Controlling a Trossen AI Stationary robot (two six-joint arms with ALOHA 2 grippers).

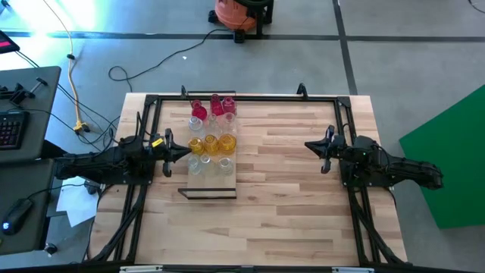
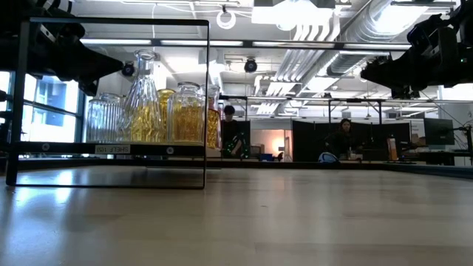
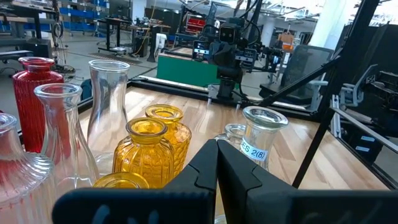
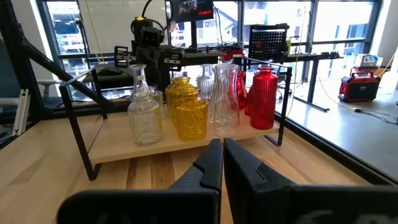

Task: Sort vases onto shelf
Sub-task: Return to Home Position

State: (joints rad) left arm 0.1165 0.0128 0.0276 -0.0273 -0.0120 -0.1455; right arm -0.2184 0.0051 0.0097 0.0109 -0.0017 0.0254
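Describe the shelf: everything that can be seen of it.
The shelf is a flat light-wood board carried in a thin black metal frame with upright posts and top rails. It sits level, raised slightly above the wooden table that its frame stands on, left of the table's middle. Red, amber-yellow and clear glass vases stand upright on it, grouped largely by colour and crowding one end; the other end is bare board. A small white label shows on a lower rail.
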